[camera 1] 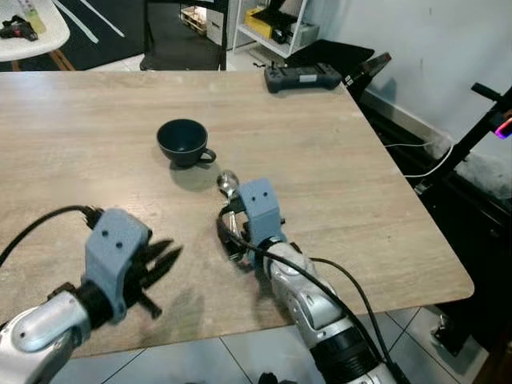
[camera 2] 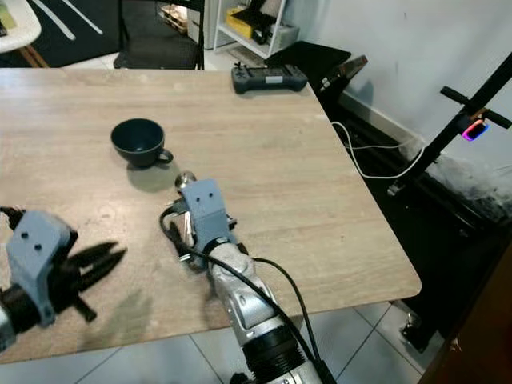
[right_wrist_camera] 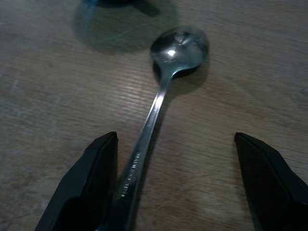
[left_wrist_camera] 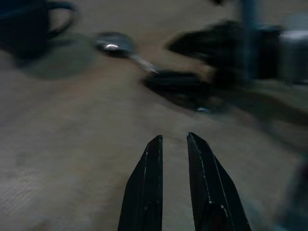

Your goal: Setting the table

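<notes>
1. My left tool [camera 1: 164,260] hovers low over the near left part of the desk [camera 1: 72,152]. Its two black fingers [left_wrist_camera: 147,183] sit nearly together with only a thin slit between them, and they hold nothing. The left wrist view is blurred, but bare wood lies under the tips.
2. Further in, toward the middle of the desk, a dark cup [camera 1: 183,142] stands upright with its handle turned to my right. It is empty as far as I can see, and its shadow falls on the wood in front of it.
3. Just beside the cup, on the near right side of it, a metal spoon [right_wrist_camera: 163,82] lies flat on the desk. Its bowl [camera 1: 228,182] points toward the cup without touching it, and the handle runs back toward me.
4. My right tool [right_wrist_camera: 175,183] is down at the spoon's handle. Its fingers [right_wrist_camera: 89,185] are spread wide apart; the handle lies close against one finger, and the other finger stands well off to the side. I cannot tell whether that near finger touches the metal.
5. At the far right edge of the desk lies a black controller [camera 1: 303,78], well away from the cup and spoon.
6. Past the right edge, a white cable [camera 2: 376,160] trails along the floor by the wall.
</notes>
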`<state>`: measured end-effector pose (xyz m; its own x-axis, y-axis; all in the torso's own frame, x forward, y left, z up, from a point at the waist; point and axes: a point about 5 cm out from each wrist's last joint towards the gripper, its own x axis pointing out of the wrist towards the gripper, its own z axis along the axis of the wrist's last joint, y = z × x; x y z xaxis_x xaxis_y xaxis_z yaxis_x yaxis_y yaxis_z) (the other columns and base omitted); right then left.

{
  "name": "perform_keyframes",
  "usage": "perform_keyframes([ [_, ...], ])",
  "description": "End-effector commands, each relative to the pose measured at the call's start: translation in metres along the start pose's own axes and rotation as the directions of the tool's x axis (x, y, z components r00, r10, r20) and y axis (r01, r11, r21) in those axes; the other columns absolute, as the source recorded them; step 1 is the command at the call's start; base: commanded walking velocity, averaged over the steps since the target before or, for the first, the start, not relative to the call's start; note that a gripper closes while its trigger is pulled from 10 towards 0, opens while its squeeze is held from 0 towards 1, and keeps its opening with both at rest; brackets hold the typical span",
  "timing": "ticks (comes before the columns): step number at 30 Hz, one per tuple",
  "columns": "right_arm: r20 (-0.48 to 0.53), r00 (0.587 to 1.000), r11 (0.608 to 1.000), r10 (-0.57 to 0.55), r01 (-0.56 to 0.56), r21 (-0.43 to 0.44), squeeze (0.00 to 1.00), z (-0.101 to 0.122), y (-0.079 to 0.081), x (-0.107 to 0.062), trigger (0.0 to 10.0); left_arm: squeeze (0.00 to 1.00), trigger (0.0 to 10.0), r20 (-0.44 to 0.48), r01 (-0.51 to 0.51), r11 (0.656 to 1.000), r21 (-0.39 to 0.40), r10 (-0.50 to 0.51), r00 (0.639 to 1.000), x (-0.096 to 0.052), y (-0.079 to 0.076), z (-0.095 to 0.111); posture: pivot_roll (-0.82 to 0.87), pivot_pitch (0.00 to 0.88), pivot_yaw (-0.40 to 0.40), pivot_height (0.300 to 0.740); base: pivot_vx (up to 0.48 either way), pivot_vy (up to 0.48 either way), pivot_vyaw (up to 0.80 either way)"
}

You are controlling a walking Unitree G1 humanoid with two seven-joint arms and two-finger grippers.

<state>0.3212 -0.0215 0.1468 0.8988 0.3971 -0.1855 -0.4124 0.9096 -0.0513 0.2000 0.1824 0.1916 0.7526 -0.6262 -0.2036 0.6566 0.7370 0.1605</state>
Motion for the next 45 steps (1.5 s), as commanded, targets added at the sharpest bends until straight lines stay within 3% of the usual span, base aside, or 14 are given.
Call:
perform_keyframes([
  [1,-0.042,0.999,1.000,0.002,-0.001,0.021,0.00,-0.009,0.002,0.001,10.0,0.00,10.0,-0.016,0.042,0.999,-0.006,-0.042,0.999,-0.004,-0.003,0.000,0.15,0.154,0.000,0.740,0.000,0.000,0.00],
  [3,-0.065,0.998,1.000,-0.012,0.013,0.018,0.00,-0.013,0.000,0.001,9.5,0.00,10.0,-0.035,0.040,0.999,0.000,-0.040,0.999,-0.005,-0.001,-0.001,0.14,0.155,0.001,0.740,0.000,0.000,0.00],
  [4,-0.070,0.997,1.000,-0.021,0.022,0.012,0.00,-0.014,-0.002,0.001,7.7,0.00,10.0,-0.045,0.054,0.999,-0.004,-0.054,0.998,-0.006,0.000,-0.001,0.14,0.155,0.001,0.740,0.000,0.000,0.00],
  [5,-0.080,0.996,1.000,-0.029,0.029,0.006,0.00,-0.016,-0.003,0.001,3.6,0.00,10.0,-0.050,0.061,0.998,-0.001,-0.061,0.997,-0.007,0.000,0.000,0.14,0.155,0.001,0.740,0.000,0.000,0.00],
  [6,-0.086,0.996,0.999,-0.034,0.034,0.001,0.00,-0.017,-0.003,0.001,3.6,0.00,10.0,-0.053,0.066,0.998,0.002,-0.066,0.996,-0.008,0.000,0.001,0.14,0.155,0.001,0.740,0.000,0.000,0.00],
  [7,-0.093,0.995,0.999,-0.039,0.038,-0.006,0.00,-0.019,-0.004,0.001,0.9,0.00,10.0,-0.055,0.065,0.998,0.004,-0.064,0.996,-0.008,0.001,0.001,0.14,0.155,0.001,0.740,0.000,0.000,0.00],
  [8,-0.093,0.995,0.999,-0.039,0.038,-0.006,0.00,-0.019,-0.004,0.001,0.9,0.00,10.0,-0.055,0.065,0.998,0.004,-0.064,0.996,-0.008,0.001,0.001,0.14,0.155,0.001,0.740,0.000,0.000,0.00],
  [9,-0.105,0.993,0.999,-0.046,0.043,-0.027,0.00,-0.023,-0.006,0.000,0.0,0.00,10.0,-0.057,0.062,0.998,0.003,-0.061,0.996,-0.008,0.002,0.001,0.14,0.154,0.000,0.740,0.000,0.000,0.00],
  [16,-0.122,0.988,0.995,-0.093,0.089,-0.038,0.00,-0.029,-0.014,-0.001,0.0,0.00,10.0,-0.054,0.052,0.999,-0.002,-0.052,0.997,-0.006,0.002,0.001,0.13,0.150,-0.003,0.740,0.000,0.000,0.00],
  [28,-0.135,0.963,0.973,-0.232,0.230,-0.030,0.00,-0.033,-0.049,0.000,0.0,0.00,10.0,-0.045,0.024,1.000,-0.008,-0.024,0.999,-0.002,0.005,0.001,0.13,0.142,-0.009,0.740,0.000,0.000,0.00],
  [40,-0.142,0.956,0.966,-0.258,0.260,-0.004,0.00,-0.036,-0.061,-0.002,0.0,0.00,10.0,-0.039,0.012,1.000,-0.010,-0.013,0.999,0.001,0.006,0.001,0.13,0.143,-0.008,0.740,0.000,0.000,0.00],
  [42,-0.060,0.957,0.954,-0.285,0.289,0.077,0.00,-0.020,-0.072,-0.004,10.0,0.00,10.0,-0.036,-0.008,1.000,-0.014,0.007,0.999,0.004,0.007,-0.001,0.13,0.143,-0.007,0.740,0.000,0.000,0.00],
  [45,0.017,0.950,0.943,-0.313,0.308,0.122,0.00,-0.005,-0.080,-0.006,10.0,0.00,10.0,-0.024,-0.041,0.999,-0.016,0.041,0.999,0.007,0.009,-0.001,0.13,0.143,-0.007,0.740,0.000,0.000,0.00],
])
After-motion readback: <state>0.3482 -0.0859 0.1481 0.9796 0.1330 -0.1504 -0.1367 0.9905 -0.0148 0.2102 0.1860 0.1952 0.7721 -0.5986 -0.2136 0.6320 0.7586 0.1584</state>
